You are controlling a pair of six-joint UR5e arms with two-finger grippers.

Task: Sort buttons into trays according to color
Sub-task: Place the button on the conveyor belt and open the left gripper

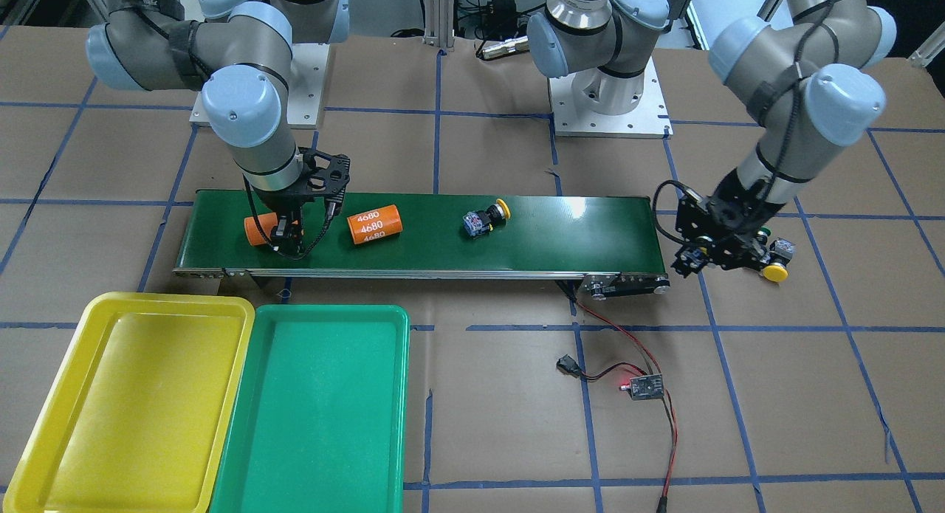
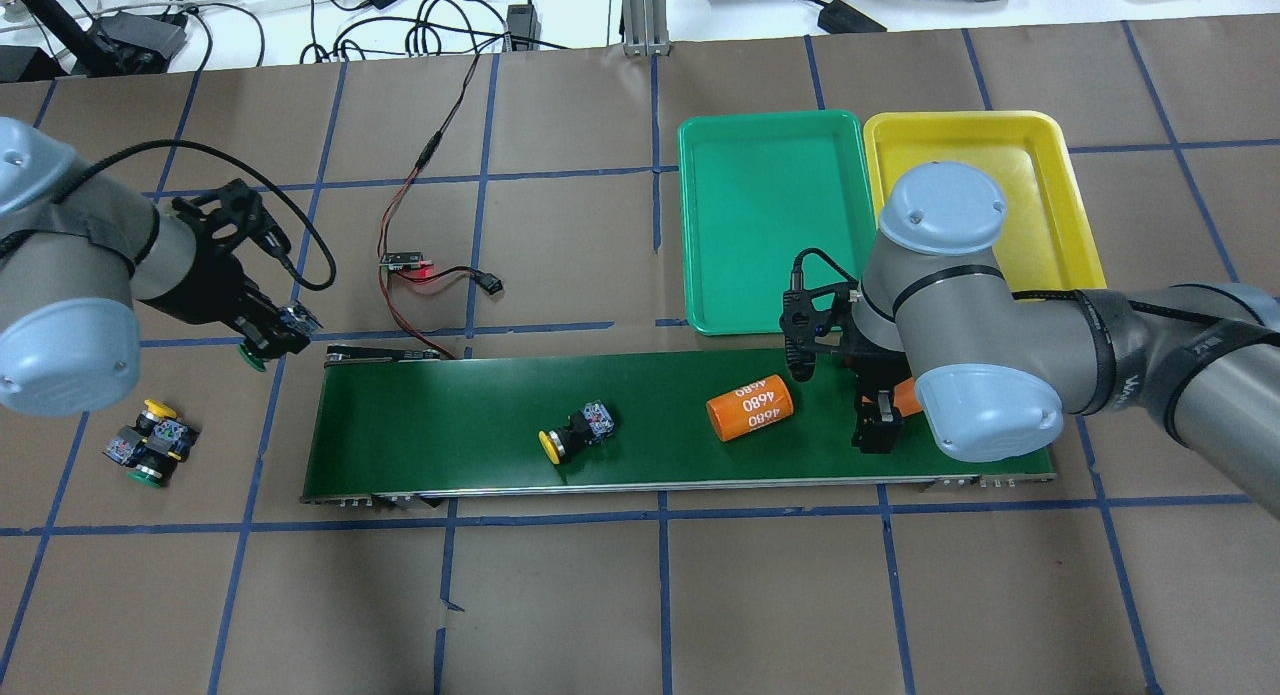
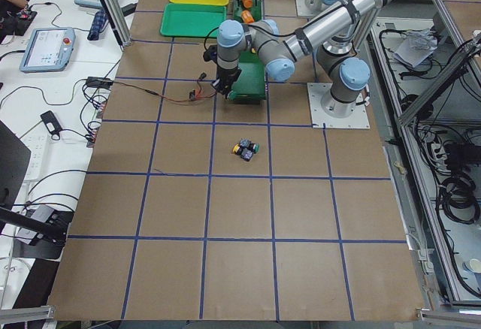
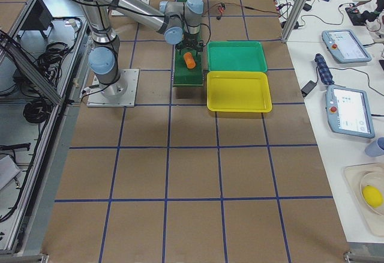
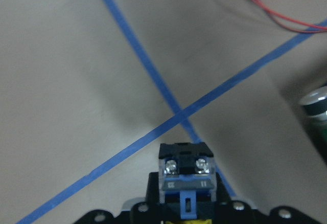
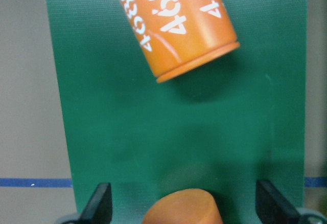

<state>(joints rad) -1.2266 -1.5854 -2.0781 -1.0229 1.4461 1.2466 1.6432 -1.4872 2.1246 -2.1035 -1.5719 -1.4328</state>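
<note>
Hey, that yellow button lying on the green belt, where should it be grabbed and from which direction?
Take the yellow button by its blocky dark body, coming straight down from above. It lies on its side on the belt, so the body's flat faces give parallel surfaces to squeeze, whereas the round cap would likely slip. Nothing crowds it.

Orange cylinder [image 1: 375, 224], lying free on the conveyor belt [image 1: 576, 232]: "4680" printed in white, three rows down its side. Right wrist view shows the same number, sideways and partly cropped.
</note>
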